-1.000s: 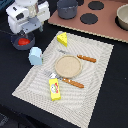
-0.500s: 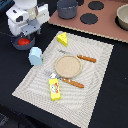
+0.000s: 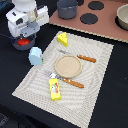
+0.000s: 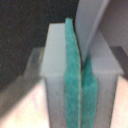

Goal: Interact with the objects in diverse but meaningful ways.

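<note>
In the exterior view my gripper (image 3: 26,36) hangs right over the small grey saucepan (image 3: 28,46), which holds the red tomato (image 3: 20,43), off the mat at the exterior view's left. In the wrist view the green pads (image 4: 72,75) are pressed together, with a thin grey strip (image 4: 92,25) rising from between them; it looks like the pan's rim. The light blue cup (image 3: 35,56) stands just in front of the pan. The yellow holed cheese wedge (image 3: 62,38) and the yellow red-marked packet (image 3: 54,88) lie on the striped placemat (image 3: 95,95).
A tan plate (image 3: 67,66) sits mid-mat between an orange-handled knife (image 3: 86,58) and fork (image 3: 70,81). At the back a toy stove board (image 3: 100,22) carries a dark grey pot (image 3: 67,7) and a bowl (image 3: 123,15).
</note>
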Motion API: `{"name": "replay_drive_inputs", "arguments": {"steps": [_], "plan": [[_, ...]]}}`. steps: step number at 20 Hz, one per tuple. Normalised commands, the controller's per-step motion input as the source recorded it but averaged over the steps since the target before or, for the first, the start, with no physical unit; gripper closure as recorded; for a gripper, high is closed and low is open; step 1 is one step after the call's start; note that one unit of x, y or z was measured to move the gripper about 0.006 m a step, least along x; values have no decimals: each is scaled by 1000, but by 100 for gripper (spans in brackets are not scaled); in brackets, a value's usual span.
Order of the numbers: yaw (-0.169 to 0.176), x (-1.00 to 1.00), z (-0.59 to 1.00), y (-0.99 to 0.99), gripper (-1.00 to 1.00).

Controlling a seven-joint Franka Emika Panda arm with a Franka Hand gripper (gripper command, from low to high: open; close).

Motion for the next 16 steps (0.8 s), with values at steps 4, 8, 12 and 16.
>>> {"name": "replay_drive_inputs", "arguments": {"steps": [4,8,12,16], "plan": [[-26,174,1000,421,100],[-23,214,1000,399,100],[-22,534,977,334,100],[-7,835,661,191,100]]}}
